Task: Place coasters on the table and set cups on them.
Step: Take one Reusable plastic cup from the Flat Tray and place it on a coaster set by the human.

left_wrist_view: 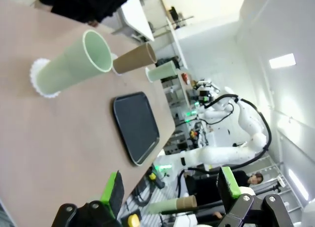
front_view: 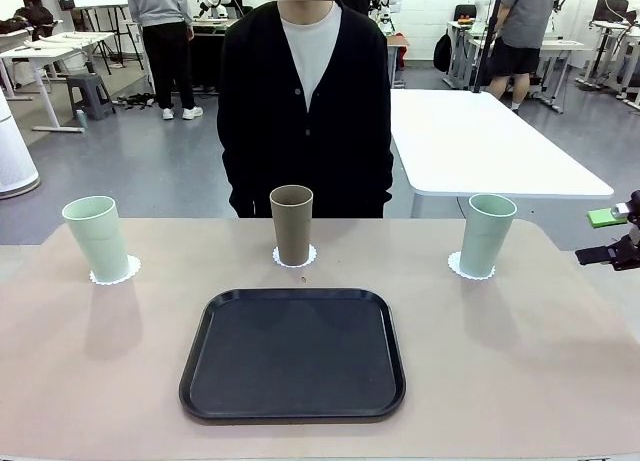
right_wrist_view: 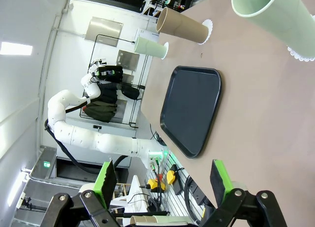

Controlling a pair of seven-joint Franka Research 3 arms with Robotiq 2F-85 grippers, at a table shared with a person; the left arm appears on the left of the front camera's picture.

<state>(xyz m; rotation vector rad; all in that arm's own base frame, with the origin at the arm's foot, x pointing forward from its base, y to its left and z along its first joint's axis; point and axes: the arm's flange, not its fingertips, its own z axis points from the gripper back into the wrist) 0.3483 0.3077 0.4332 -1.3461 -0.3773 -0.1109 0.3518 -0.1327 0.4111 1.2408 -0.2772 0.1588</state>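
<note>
On the table (front_view: 520, 361), three cups each stand upright on a white lacy coaster. A mint cup (front_view: 97, 238) is at the left on a coaster (front_view: 116, 275), a brown cup (front_view: 291, 224) is in the middle on its coaster (front_view: 296, 259), and a mint cup (front_view: 487, 233) is at the right on its coaster (front_view: 468, 271). My right gripper (front_view: 603, 236) hangs at the far right edge, apart from the cups, and it is open and empty (right_wrist_view: 162, 177). My left gripper (left_wrist_view: 171, 185) is open and empty too, well back from the near mint cup (left_wrist_view: 74, 67).
An empty black tray (front_view: 293, 353) lies in the middle near the front edge. A person in a black cardigan (front_view: 305, 101) stands at the far side behind the brown cup. A white table (front_view: 480, 141) stands behind at the right.
</note>
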